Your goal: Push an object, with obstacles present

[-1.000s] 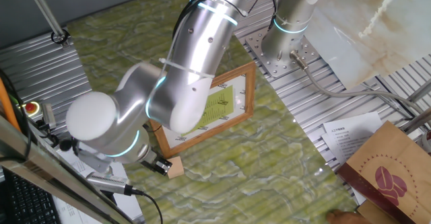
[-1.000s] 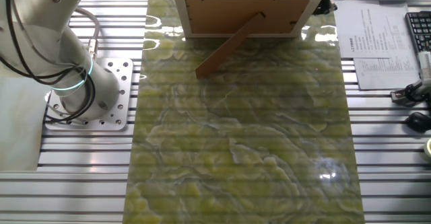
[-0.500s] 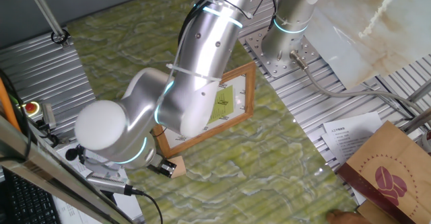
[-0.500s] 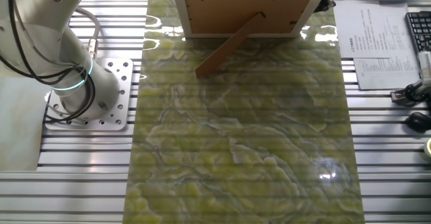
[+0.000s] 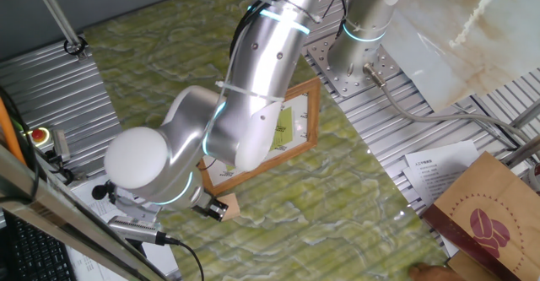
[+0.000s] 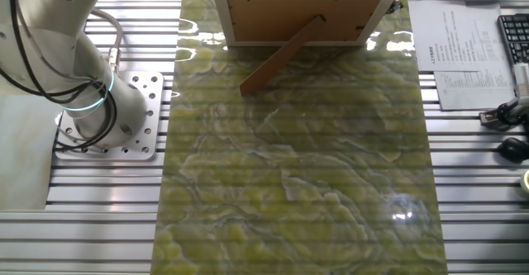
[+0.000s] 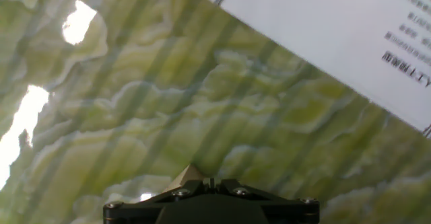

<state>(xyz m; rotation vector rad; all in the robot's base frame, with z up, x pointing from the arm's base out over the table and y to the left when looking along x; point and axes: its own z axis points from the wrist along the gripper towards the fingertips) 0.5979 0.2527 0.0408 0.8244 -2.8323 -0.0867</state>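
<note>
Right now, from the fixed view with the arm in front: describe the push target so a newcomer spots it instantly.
Find the green marbled mat, then the picture frame standing on it. Just off the frame's near corner, by the gripper, sits a small wooden cube: plain, light brown and far smaller than the frame.

Under me spreads a green, marble-patterned mat [image 6: 297,168], bright glare patches shining off it. It lies on a tabletop [image 6: 471,192] of ribbed aluminium slats. Printed paper sheets [image 6: 463,52] sit off one side beside a black keyboard [image 6: 514,35]. A brown bag [image 5: 489,213] with a coffee-bean print stands at another edge, near a pale marbled slab [image 5: 456,36].
</note>
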